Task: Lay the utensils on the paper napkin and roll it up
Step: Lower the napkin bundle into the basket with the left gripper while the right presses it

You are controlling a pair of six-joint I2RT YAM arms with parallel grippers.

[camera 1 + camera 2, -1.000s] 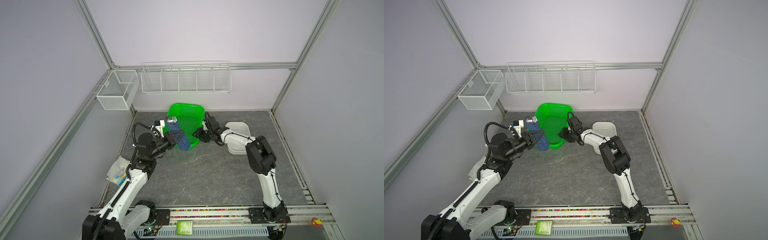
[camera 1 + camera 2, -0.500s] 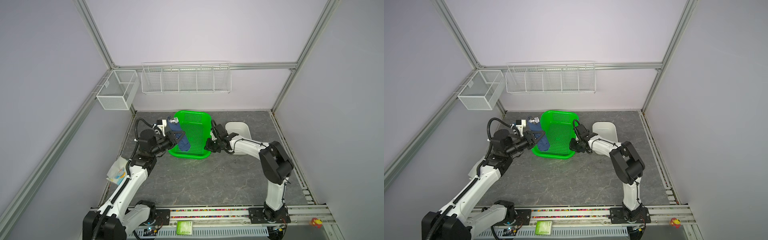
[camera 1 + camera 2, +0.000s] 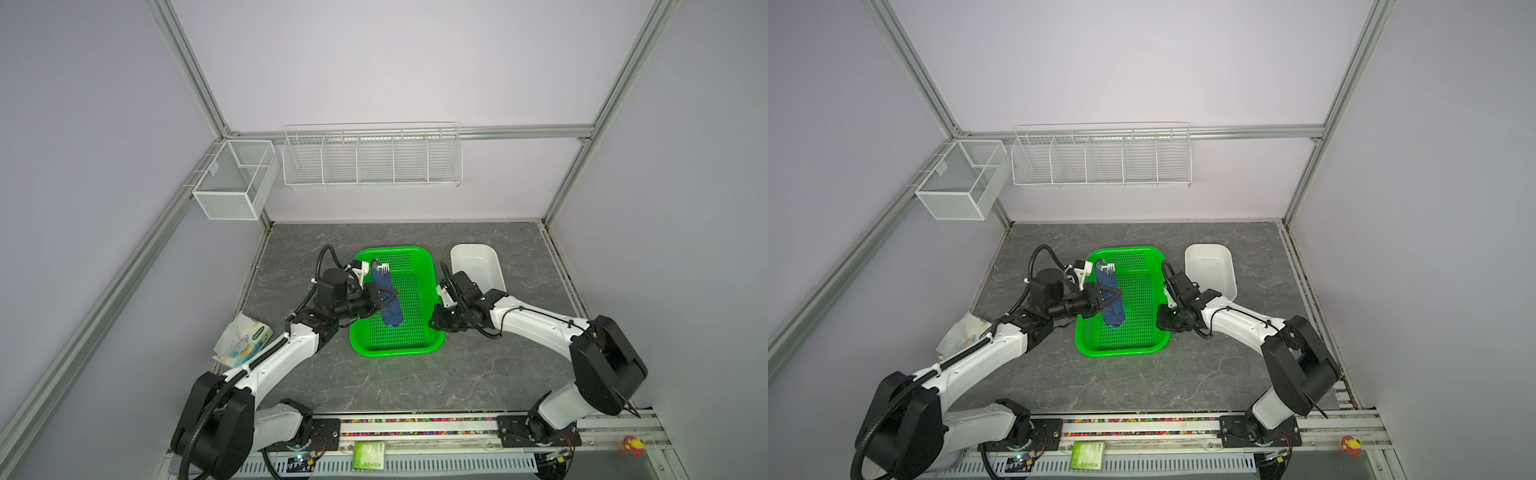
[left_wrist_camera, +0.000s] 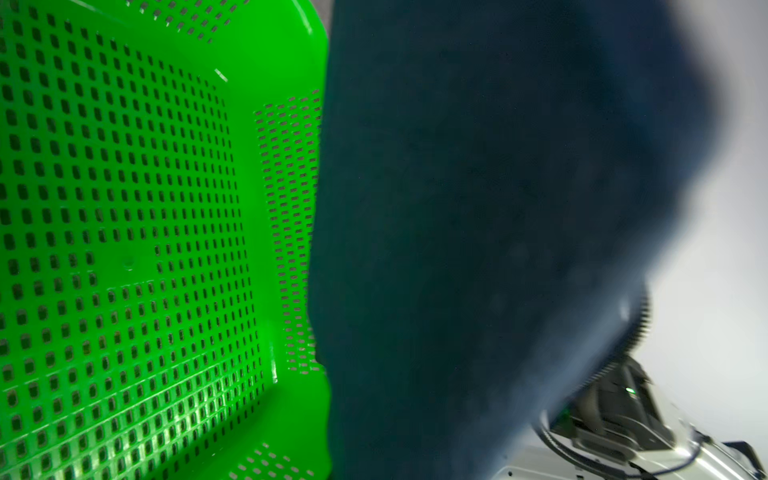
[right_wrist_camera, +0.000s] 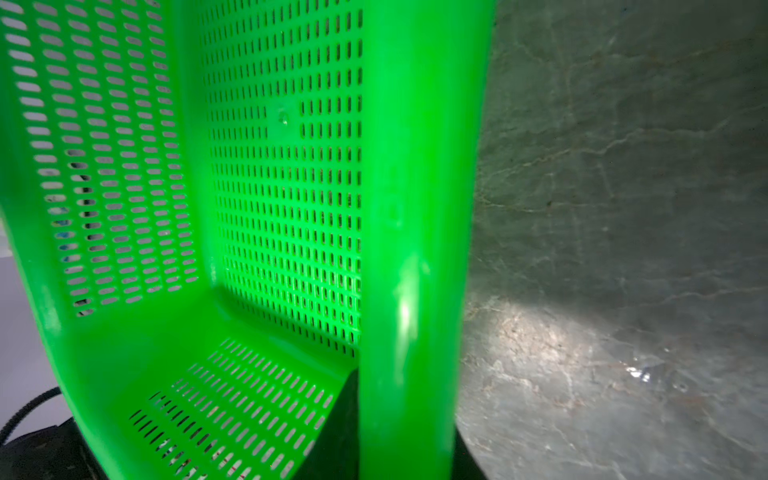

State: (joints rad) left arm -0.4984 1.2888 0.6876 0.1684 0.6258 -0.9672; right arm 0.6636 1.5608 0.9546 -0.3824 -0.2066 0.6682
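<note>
Rolling looks done: the left tool (image 3: 384,300) is clenched around the paper napkin (image 3: 392,322), a navy roll with the utensils (image 3: 383,268) poking out beyond that tool, and the green basket (image 3: 399,351) beneath it. The right tool (image 3: 436,322) straddles the basket's rim, grip unclear. Only setting down remains, I judge. The tissue pack (image 3: 241,345) print is unreadable.

Glossy plastic basket (image 3: 395,351), matt paper napkin (image 3: 390,316), shiny metal utensils (image 3: 383,268), stone-look matt table (image 3: 415,382).
</note>
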